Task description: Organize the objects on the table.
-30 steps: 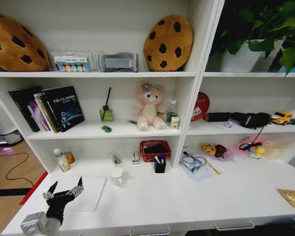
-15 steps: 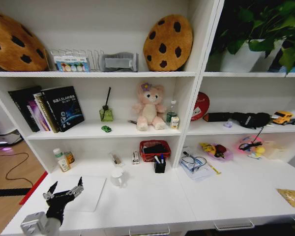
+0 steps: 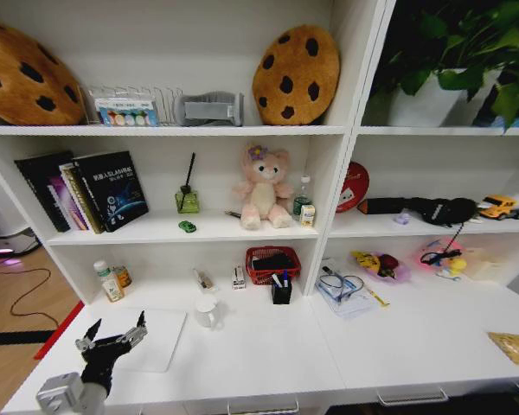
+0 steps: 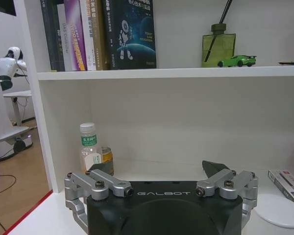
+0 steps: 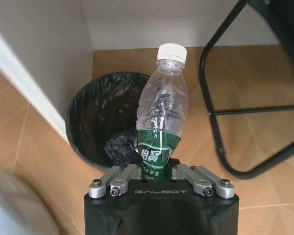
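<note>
No change on the surface across the last second: head view is identical frame to frame, nothing on the surface (image 3: 268, 354) has shifted, but the right hand has moved down with its bottle, so the tidy-up is progressing out of that view. Left hand (image 3: 112, 340) still hovers over the front left corner of the surface, fingers spread wide, nothing between them, well above the flat white pad (image 3: 147, 339) lying there. Left wrist view confirms it: left hand (image 4: 161, 188) released, looking at the shelf back wall with the small bottle (image 4: 89, 152) ahead. Right hand (image 5: 159, 177) is off the surface, down at the side, clenched on a clear plastic bottle (image 5: 162, 122) with a green label, held cap-down at a tilt above the floor, next to or partly over a black-lined bin (image 5: 103, 120); can't tell exactly which. My read: the bottle is the item in hand, being carried to the bin, not yet dropped. Loose items left on the surface: white cup (image 3: 207, 311) mid-left, tan packet (image 3: 509, 346) near the front right corner, cable and papers (image 3: 342, 290) toward the back, pen holder (image 3: 281, 290) and red basket (image 3: 272, 264) at the back edge. Green toy car (image 3: 187, 226) sits on the shelf above beside the diffuser bottle (image 3: 187, 201). Most of the job looks undone.
</note>
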### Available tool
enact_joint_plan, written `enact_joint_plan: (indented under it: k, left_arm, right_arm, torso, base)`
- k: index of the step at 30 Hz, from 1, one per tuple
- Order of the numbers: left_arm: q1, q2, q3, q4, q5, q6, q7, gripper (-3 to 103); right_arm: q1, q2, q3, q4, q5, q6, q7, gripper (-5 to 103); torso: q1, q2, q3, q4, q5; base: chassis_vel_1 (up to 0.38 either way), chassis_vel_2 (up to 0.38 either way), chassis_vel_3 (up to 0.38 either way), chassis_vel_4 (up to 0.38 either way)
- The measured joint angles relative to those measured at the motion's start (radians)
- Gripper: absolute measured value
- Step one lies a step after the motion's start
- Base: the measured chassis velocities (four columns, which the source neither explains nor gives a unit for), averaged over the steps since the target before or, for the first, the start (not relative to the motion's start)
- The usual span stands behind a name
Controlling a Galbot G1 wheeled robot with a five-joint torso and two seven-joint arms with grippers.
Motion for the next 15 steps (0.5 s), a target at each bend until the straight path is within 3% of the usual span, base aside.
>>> enact_joint_plan:
  k: [4, 6, 13, 15]
  left_arm:
    - [0.000, 0.000, 0.000, 0.000, 0.000, 0.000, 0.001, 100]
    - [0.000, 0.000, 0.000, 0.000, 0.000, 0.000, 0.000, 100]
    - [0.000, 0.000, 0.000, 0.000, 0.000, 0.000, 0.001, 100]
    - [0.000, 0.000, 0.000, 0.000, 0.000, 0.000, 0.001, 100]
  right_arm:
    - [0.066, 0.004, -0.019, -0.062, 0.003, -0.001, 0.014, 22]
    - [0.150, 0.005, -0.018, -0.159, -0.062, 0.052, 0.014, 22]
    - [0.252, 0.010, -0.017, -0.277, -0.119, 0.091, 0.035, 19]
    - [0.301, 0.018, -0.014, -0.338, -0.160, 0.126, 0.063, 28]
  torso:
    - [0.000, 0.000, 0.000, -0.0009, -0.0002]
    - [0.000, 0.000, 0.000, -0.0005, -0.0002]
    - [0.000, 0.000, 0.000, -0.0007, -0.0003]
    - [0.000, 0.000, 0.000, -0.0005, -0.0001]
  base:
    - [0.000, 0.000, 0.000, 0.000]
    - [0.000, 0.000, 0.000, 0.000]
    - [0.000, 0.000, 0.000, 0.000]
    - [0.000, 0.000, 0.000, 0.000]
